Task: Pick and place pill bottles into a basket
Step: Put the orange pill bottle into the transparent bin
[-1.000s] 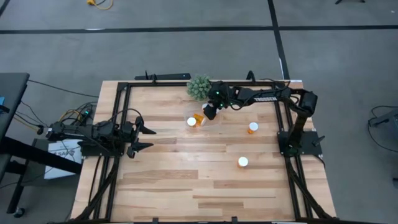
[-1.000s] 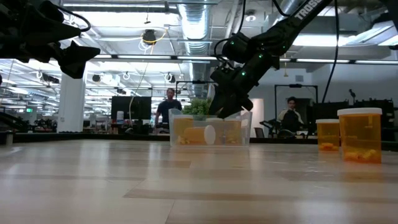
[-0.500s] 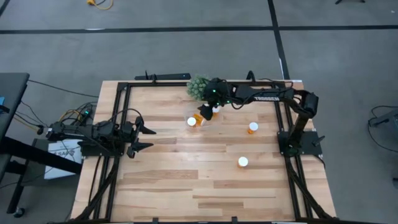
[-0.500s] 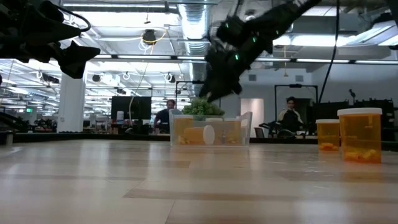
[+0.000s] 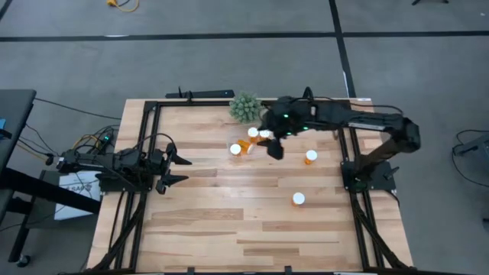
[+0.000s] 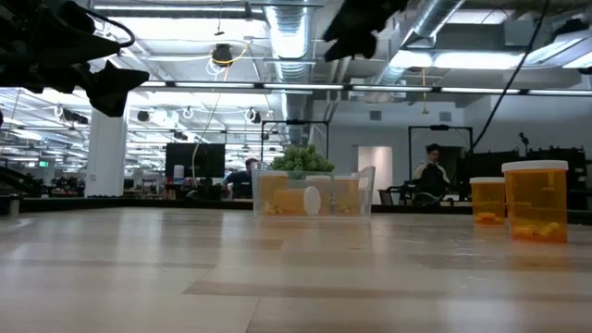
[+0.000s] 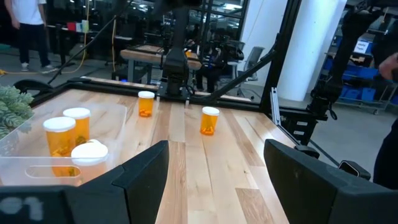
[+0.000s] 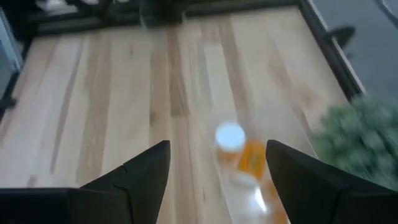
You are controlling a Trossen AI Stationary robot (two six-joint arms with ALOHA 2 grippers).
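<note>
The clear basket (image 5: 252, 153) stands at the table's far middle, in front of the green plant, with several orange white-capped pill bottles (image 5: 253, 134) inside; one lies on its side (image 5: 244, 145). It also shows in the low view (image 6: 363, 190) and the left wrist view (image 7: 18, 163). Two more bottles stand upright on the table, right of the basket (image 5: 311, 156) and nearer the front (image 5: 298, 198). My right gripper (image 5: 273, 145) is open and empty, high above the basket's right end (image 8: 217, 168). My left gripper (image 5: 182, 169) is open and empty at the left (image 7: 214, 168).
A spiky green plant (image 5: 244, 107) stands just behind the basket at the far edge. A black frame (image 5: 153, 107) borders the table. The wood between the left gripper and the basket is bare. People show in the room beyond in the low view (image 6: 430, 171).
My right gripper has risen from inside the basket to high above the table and swung toward the table's right and near edges. The bottles that stood under it in the basket now show. My left arm has kept still.
</note>
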